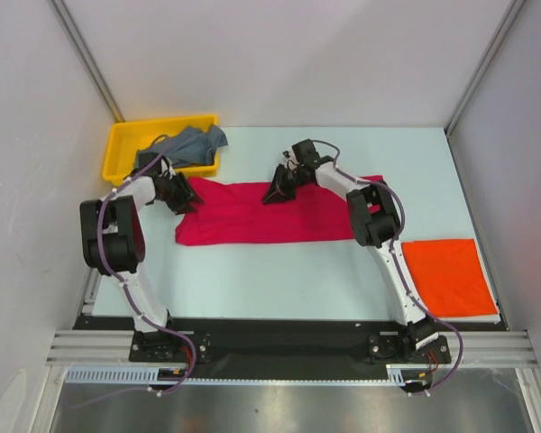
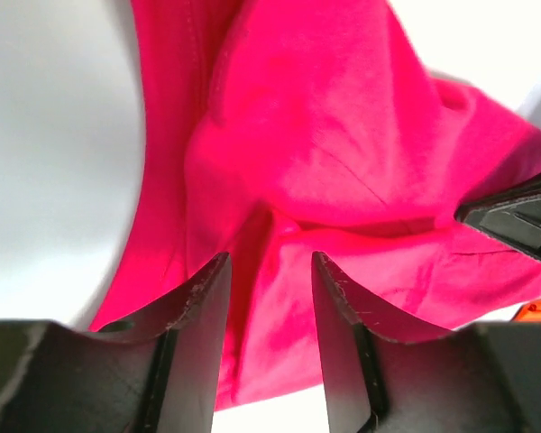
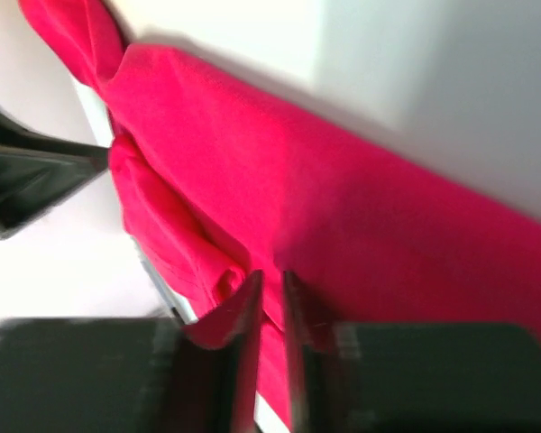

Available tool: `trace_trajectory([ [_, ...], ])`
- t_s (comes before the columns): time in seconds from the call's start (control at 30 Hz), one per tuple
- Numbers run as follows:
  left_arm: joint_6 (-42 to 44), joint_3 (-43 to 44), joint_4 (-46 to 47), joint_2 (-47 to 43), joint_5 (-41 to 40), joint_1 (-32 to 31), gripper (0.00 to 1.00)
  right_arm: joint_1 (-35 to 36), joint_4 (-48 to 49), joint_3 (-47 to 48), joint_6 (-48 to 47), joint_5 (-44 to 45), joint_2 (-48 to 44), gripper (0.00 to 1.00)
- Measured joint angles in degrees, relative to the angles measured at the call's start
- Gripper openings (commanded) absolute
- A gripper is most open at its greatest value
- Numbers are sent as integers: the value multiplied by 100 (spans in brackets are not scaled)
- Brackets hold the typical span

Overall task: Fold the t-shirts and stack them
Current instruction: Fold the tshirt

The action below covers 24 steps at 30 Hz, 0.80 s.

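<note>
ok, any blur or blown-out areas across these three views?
Top external: sharp, evenly lit. Left wrist: crimson-pink cloth t-shirt fairly sharp, white table beside it washed out. Right wrist: smeared throughout, its black fingers soft-edged, background overexposed.

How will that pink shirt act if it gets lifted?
Probably floppy: the crimson-pink shirt creases and bunches in both wrist views. It looks thin, so it is likely light and would sag when raised. Pushed, it may wrinkle rather than slide.
</note>
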Motion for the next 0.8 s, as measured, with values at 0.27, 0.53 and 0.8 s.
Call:
trace_trajectory([
  [0.27,33,7,-168,-778,-114,-201,35,127,-782,313,-761,382,-208,34],
  [0.53,-328,-839,446,-815,337,-623,29,647,-629,374,-588,101,-205,31],
  [0.8,-352,-892,629,-190,435,-588,29,634,-505,374,-516,107,-181,30],
])
